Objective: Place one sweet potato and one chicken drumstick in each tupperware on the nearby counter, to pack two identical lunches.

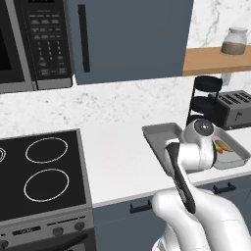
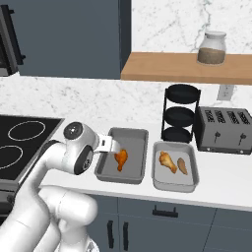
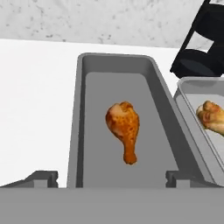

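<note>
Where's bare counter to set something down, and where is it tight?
Widest bare patch: counter between stovetop and darker tupperware. That tub holds one drumstick, floor free around it. Crowded: lighter tupperware with drumstick and sweet potato, hard against rack and toaster.

Glossy orange-brown chicken drumstick (image 3: 124, 127) in smooth matt grey tupperware (image 3: 78, 109); smooth white worktop (image 3: 35, 100); speckled marble backsplash (image 1: 112, 100); wooden shelf (image 2: 182, 68).

White arm (image 2: 59, 157), dk joints, grey cap
</note>
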Tool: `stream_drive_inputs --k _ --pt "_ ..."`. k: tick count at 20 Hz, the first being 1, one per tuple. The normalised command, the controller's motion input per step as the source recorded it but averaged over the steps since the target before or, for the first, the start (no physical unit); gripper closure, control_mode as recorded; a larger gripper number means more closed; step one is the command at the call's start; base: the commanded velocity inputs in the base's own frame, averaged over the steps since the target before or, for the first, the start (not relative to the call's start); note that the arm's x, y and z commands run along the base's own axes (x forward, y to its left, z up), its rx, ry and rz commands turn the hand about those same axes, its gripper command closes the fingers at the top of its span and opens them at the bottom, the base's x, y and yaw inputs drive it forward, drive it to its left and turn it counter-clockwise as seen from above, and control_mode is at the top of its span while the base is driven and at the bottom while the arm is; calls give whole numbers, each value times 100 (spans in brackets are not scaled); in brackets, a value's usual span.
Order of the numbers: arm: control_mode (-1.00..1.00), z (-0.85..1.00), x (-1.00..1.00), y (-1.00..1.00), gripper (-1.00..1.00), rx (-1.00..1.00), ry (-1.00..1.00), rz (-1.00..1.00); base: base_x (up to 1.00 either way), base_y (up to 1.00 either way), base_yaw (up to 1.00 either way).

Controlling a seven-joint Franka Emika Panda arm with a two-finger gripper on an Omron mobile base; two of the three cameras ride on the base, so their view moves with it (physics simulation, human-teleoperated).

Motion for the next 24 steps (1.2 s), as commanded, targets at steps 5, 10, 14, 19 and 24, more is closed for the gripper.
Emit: stream_drive_inputs --k 5,10,14,19,24 --pt "-100 21 -99 0 -100 -5 -20 -11 0 0 0" --pt "100 1 -51 -3 -100 0 -7 -5 -37 -3 -1" --pt "100 0 0 0 -100 0 0 0 -93 -47 -10" --pt "100 0 0 0 -100 0 0 0 -18 -100 -18" --pt "100 0 0 0 -100 0 0 0 0 -100 -10"
